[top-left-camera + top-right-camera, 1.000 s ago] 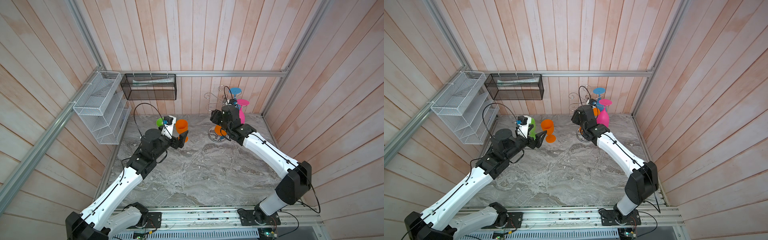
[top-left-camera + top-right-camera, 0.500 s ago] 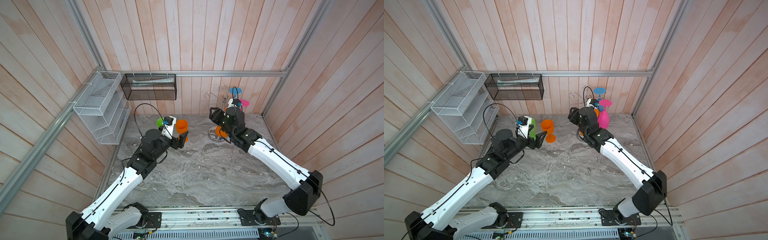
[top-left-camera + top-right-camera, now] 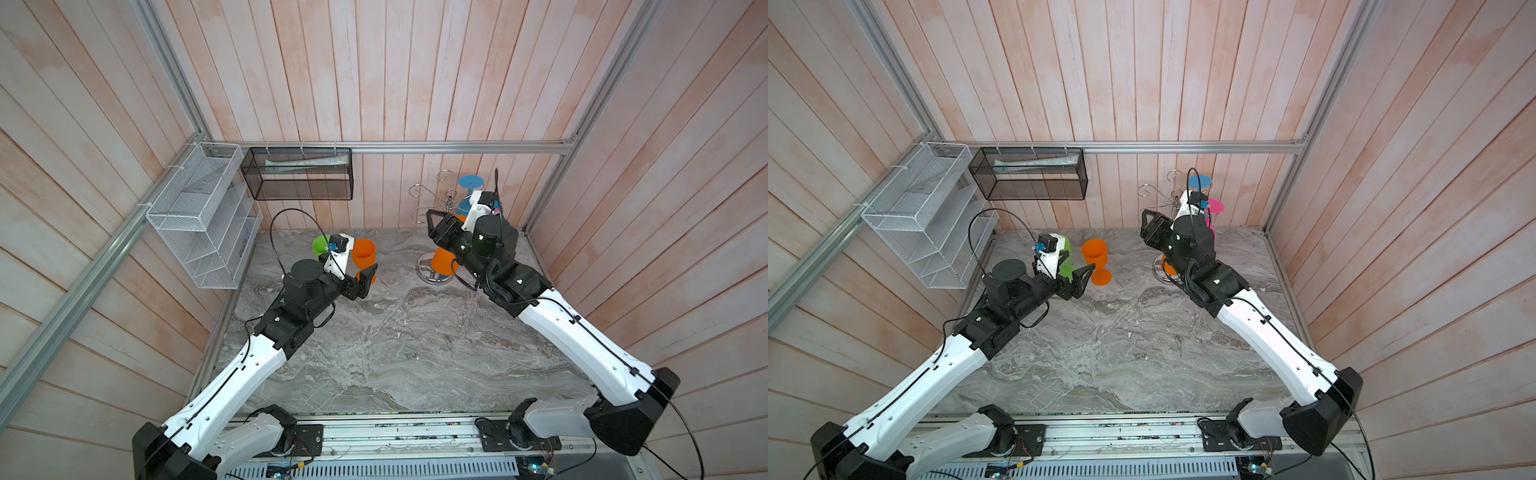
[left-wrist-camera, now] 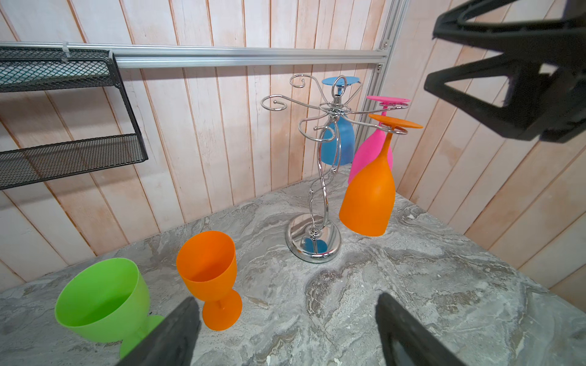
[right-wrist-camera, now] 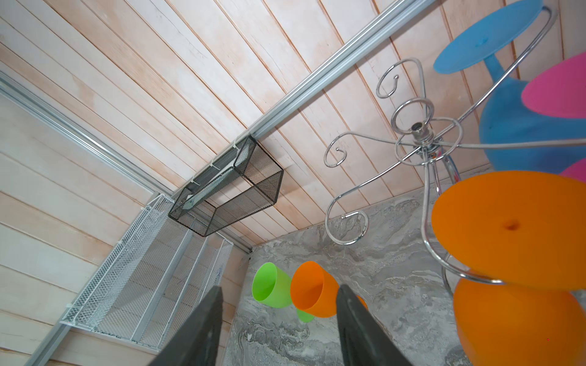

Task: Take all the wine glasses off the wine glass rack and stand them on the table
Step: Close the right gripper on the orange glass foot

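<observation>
Your right hand [image 5: 279, 294], open and empty, hangs beside the wine glass rack [image 4: 296, 236]; left hand [image 4: 285, 304] likewise, farther off.

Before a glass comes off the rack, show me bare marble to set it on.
Bare: the middle and front of the marble top, between the two arms, and the strip between the standing orange glass and the wine glass rack. Crowded: around the green glass, under the rack's hanging glasses.

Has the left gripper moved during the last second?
No. The left gripper keeps its place in both top views, open, beside the standing orange glass.
</observation>
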